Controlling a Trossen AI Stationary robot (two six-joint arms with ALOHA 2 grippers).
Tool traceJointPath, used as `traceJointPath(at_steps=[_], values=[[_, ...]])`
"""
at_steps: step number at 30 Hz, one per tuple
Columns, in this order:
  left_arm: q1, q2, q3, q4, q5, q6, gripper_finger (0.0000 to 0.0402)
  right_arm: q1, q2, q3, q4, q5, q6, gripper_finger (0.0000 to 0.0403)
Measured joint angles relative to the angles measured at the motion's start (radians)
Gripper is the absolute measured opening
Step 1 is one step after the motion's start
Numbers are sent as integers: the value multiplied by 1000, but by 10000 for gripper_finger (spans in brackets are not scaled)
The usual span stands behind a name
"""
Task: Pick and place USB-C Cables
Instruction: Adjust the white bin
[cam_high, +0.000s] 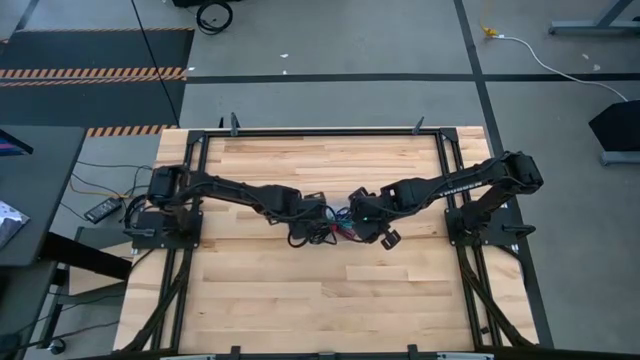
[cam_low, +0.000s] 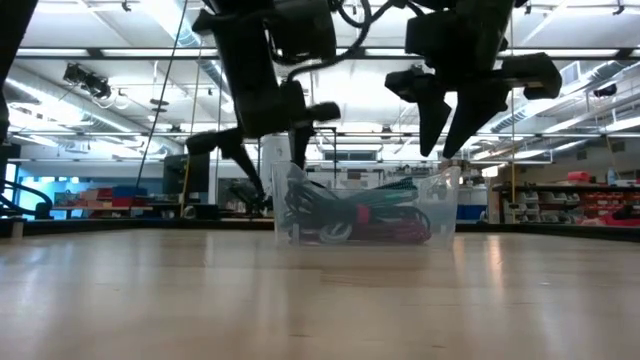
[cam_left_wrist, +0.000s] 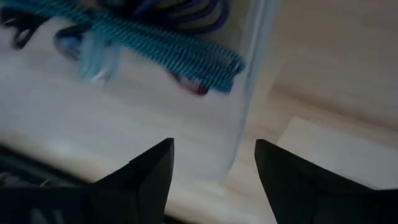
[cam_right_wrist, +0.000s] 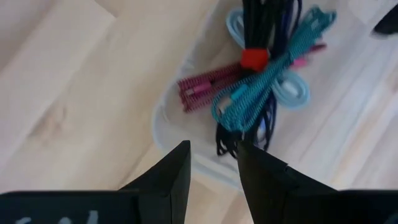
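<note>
where both arms meet, cables (cam_right_wrist: 261, 81) beneath right tool (cam_right_wrist: 212, 165)

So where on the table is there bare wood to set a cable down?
The near half of the table and the far strip are bare. The middle is crowded: left gripper, right gripper and the clear bin of cables.

2 dark, slender jointed arms; right arm (cam_high: 455, 187) bears faint pale lettering.

bright ceiling lights glare; both wrist views blurred.
</note>
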Motion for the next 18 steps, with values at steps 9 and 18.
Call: traceJointPath(at_steps=[9, 18], values=[[-62, -161, 1, 2, -19, -328, 220, -11, -44, 0, -75, 57, 53, 138], [-152, -201, 0, -184, 39, -1091, 203, -52, -107, 0, -196, 62, 500, 138]])
